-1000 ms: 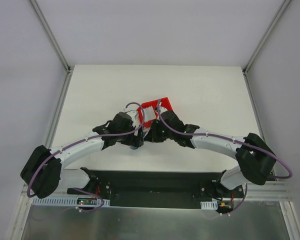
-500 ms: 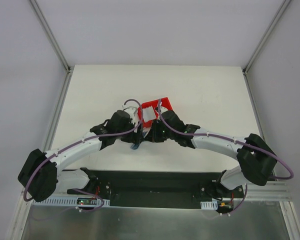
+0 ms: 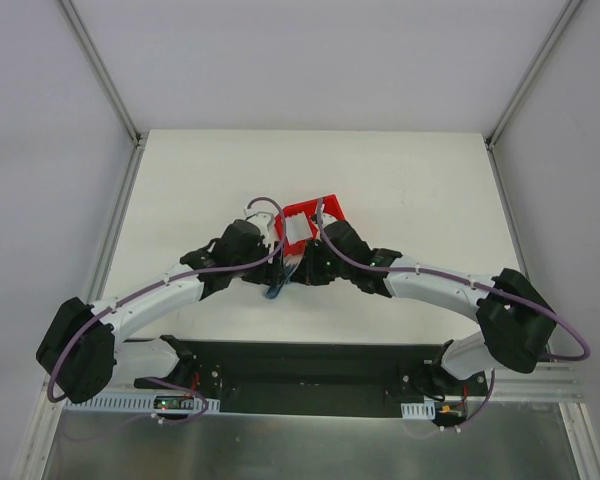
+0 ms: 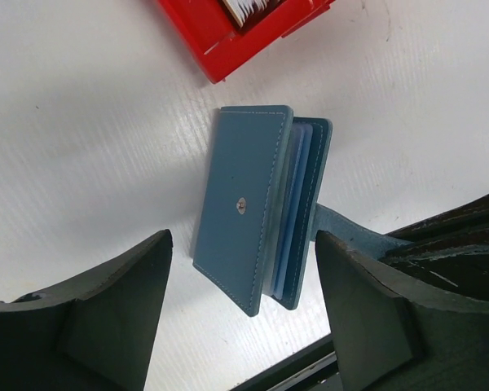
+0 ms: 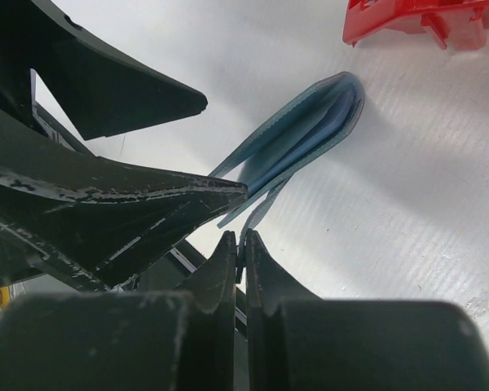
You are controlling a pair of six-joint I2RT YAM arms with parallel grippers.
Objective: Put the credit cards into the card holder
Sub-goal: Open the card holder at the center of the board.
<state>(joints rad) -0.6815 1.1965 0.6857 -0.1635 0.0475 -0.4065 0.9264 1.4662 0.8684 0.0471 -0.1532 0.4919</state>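
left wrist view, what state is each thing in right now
teal-blue folding wallet: ajar, snap undone
white thin cards: in the bin, not in the wallet
red plastic bin: holding cards
left gripper: open, fingers either side of wallet, not touching
right gripper: shut on wallet's flap

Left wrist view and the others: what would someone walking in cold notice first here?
The teal card holder, partly folded, sits framed between the fingers of the wide-open left gripper, which do not touch it. The right gripper is shut on a thin flap of the card holder. Just beyond it on the white table is the red bin with pale credit cards in it.
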